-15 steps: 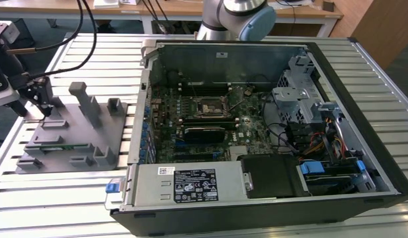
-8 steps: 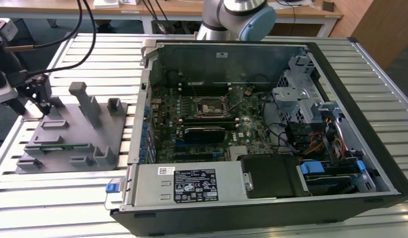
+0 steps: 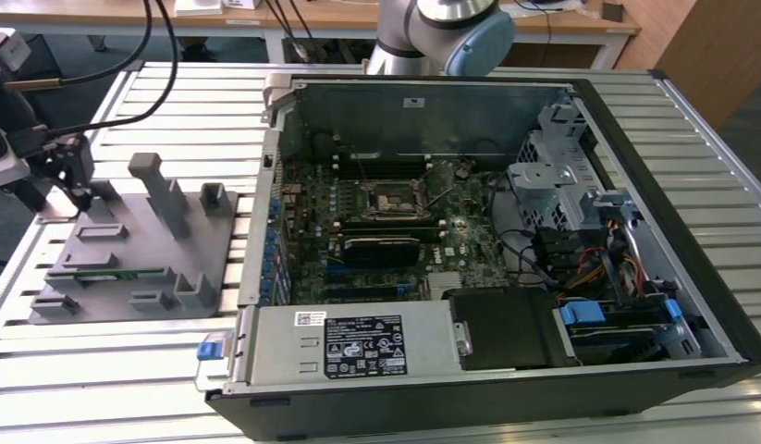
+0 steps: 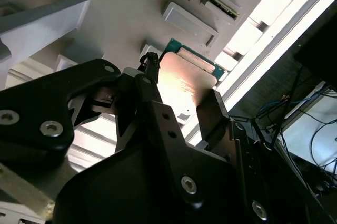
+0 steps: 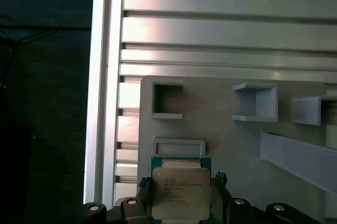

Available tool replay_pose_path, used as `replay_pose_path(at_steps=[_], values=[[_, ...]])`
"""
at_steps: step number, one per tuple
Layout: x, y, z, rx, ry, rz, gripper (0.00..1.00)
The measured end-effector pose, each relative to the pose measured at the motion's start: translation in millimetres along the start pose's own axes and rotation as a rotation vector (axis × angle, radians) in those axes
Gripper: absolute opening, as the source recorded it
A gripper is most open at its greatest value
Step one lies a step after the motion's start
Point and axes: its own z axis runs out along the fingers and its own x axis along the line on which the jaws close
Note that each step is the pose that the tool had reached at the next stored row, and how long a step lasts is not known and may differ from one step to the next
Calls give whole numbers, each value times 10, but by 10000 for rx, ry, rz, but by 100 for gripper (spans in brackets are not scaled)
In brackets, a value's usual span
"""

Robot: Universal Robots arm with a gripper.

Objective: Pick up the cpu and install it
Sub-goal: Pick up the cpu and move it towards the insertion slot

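- Silver-grey metal lid on a green board, that's the cpu (image 5: pixel 181 195), and we see it pinched between the two black fingers (image 4: pixel 158 113) of the gripper (image 5: pixel 181 181) in both wrist views.
- So the gripper is clenched on the cpu, one finger pressed against each of two opposite edges, and the printed top face is turned toward the first wrist camera.
- Right behind the chip we've got the grey fixture plate (image 5: pixel 221 145), with its little open pockets and a shallow rectangular frame just beside the cpu's edge.
- Whether the chip is touching the plate or hanging just clear of it, we honestly can't tell.
- A green memory stick (image 3: pixel 109 274) lies in another slot of that same plate, apart from the cpu.
- The plate rests on a ribbed aluminium table (image 5: pixel 221 29).
- In the exterior view we find the gripper way over at the exterior view's left, above the plate's far corner.
- Well apart from it, toward the exterior view's right, the computer case (image 3: pixel 504 398) lies open on the same table with the motherboard (image 3: pixel 318 194) facing up.
- The black socket frame (image 3: pixel 393 199) sits near the middle of that board.
- The arm's base (image 3: pixel 435 37) stands just beyond the case.
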Motion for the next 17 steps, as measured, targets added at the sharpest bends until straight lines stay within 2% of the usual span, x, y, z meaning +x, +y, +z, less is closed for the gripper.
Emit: replay_pose_path(at_steps=[17], values=[[0,12,-117,0,-1,0,53]])
